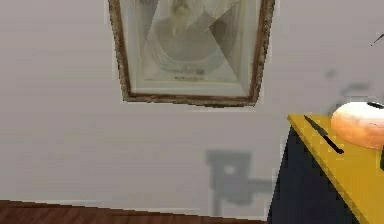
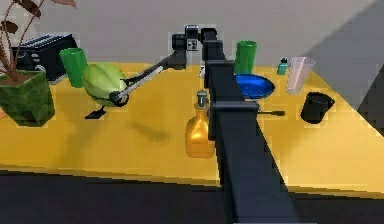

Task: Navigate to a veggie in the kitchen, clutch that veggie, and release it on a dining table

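In the arm side view a pale green, leafy veggie (image 2: 102, 79) sits at the left part of a yellow table (image 2: 120, 150). The arm's dark bar rises up the middle. From its far end the gripper (image 2: 119, 96) reaches down to the left, and its fingertips meet the veggie's lower right side. The veggie is low over the tabletop with a shadow below it. I cannot tell whether the gripper holds it.
On the table are a potted plant (image 2: 25, 95), a black toaster (image 2: 40, 55), two green cups (image 2: 73, 65) (image 2: 245, 55), a blue plate (image 2: 252, 86), an amber bottle (image 2: 200, 132) and a black mug (image 2: 317, 105). The forward view has a framed picture (image 1: 190, 50) on a white wall, the yellow table's corner (image 1: 340, 165) and a round orange object (image 1: 358, 122).
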Tool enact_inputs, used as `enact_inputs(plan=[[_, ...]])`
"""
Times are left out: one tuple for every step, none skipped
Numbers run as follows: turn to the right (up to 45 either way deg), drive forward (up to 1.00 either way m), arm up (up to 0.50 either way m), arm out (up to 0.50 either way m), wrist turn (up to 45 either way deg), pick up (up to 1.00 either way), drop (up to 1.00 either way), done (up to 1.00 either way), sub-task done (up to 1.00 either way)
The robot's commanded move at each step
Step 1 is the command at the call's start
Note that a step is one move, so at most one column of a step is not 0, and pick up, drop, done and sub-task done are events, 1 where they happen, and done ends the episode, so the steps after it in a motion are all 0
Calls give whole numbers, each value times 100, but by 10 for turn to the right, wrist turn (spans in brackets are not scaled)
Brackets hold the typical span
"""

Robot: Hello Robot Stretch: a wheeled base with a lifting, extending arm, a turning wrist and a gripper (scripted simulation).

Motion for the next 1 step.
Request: enact_inputs(plan=[[0, 0, 0, 0, -390, 0, 0, 0, 0]])
